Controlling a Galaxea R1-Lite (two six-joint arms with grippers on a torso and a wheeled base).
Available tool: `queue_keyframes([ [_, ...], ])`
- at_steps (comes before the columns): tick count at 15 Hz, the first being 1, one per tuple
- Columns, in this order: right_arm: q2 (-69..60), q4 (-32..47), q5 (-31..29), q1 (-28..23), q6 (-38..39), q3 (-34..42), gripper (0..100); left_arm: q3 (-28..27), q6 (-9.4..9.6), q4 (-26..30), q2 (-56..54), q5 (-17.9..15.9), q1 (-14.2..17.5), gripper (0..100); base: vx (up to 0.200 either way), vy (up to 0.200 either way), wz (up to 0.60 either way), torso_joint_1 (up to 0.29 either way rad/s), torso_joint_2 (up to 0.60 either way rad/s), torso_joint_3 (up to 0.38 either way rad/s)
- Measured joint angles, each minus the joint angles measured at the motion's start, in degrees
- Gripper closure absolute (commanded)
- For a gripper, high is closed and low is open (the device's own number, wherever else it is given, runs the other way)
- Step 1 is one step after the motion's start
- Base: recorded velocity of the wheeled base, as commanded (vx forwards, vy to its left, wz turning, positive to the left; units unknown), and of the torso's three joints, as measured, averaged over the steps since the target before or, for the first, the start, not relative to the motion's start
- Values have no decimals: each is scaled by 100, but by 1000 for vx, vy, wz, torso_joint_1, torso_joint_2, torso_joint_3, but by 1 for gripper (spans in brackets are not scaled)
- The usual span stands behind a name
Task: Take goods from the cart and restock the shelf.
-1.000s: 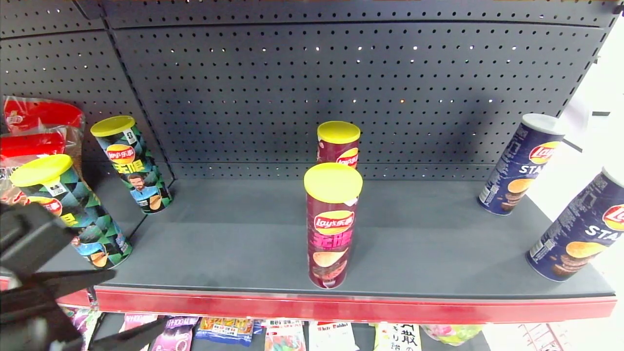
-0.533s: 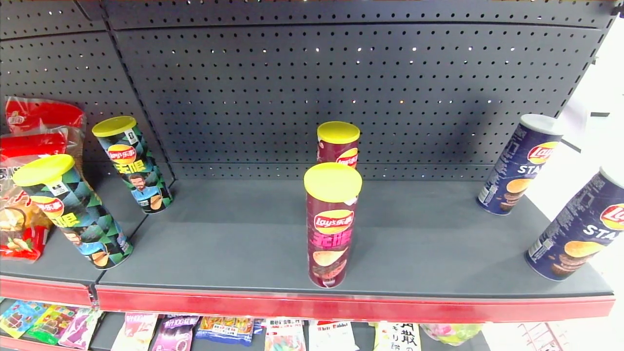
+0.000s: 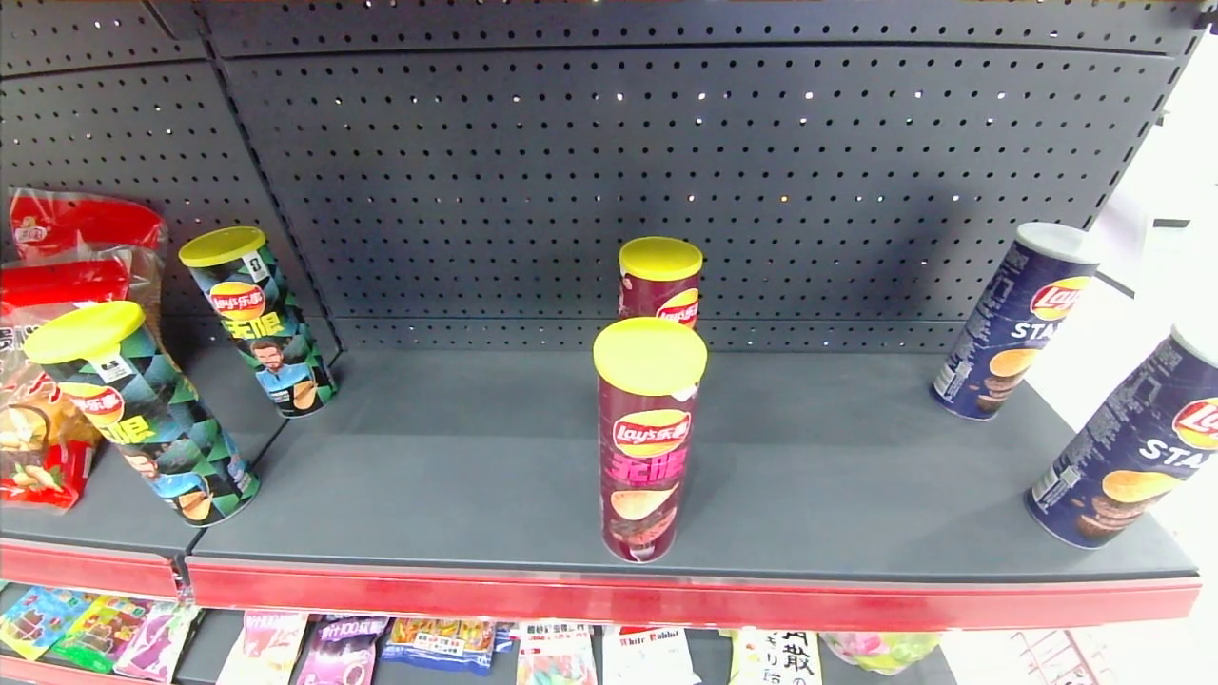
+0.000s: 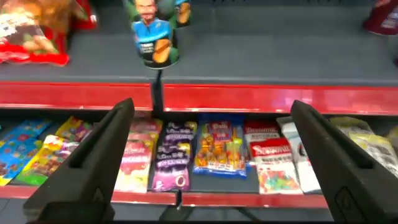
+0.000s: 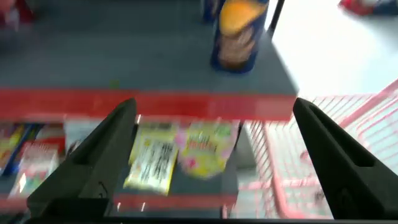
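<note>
Six chip cans on shelf

Grey shelf with six upright chip cans in three pairs, snack bags at its left end.

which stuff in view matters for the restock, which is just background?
Job: shelf; pink cart; left gripper and right gripper, both open, empty; likely maroon chip cans, green-patterned chip cans, navy chip cans.
Background: red snack bags far left; lower-shelf packets.
</note>
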Motion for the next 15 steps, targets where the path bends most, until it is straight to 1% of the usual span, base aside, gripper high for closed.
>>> queue_keyframes([
  [1,-1,-130,-74,0,22,105,0,59,6,5,-69,-4,55,0,0,0,0,0,0,0],
  [3,-6,169,167,21,33,211,0,94,9,2,-182,-4,110,0,0,0,0,0,0,0],
  [7,-9,215,255,311,30,245,0,107,9,2,-332,-9,151,0,0,0,0,0,0,0],
  [8,-9,219,255,416,38,245,0,107,12,2,-352,-17,158,0,0,0,0,0,0,0],
  [10,-20,213,233,906,52,245,0,107,15,2,-367,-26,167,0,0,0,0,0,0,0],
  [11,-45,208,154,1015,71,250,0,107,6,2,-373,-24,167,0,0,0,0,0,0,0],
  [13,-191,211,-46,864,194,250,0,107,6,2,-378,-26,171,0,0,0,0,0,0,0],
  [15,-375,206,-84,788,213,250,0,107,9,2,-383,-24,171,0,0,0,0,0,0,0],
])
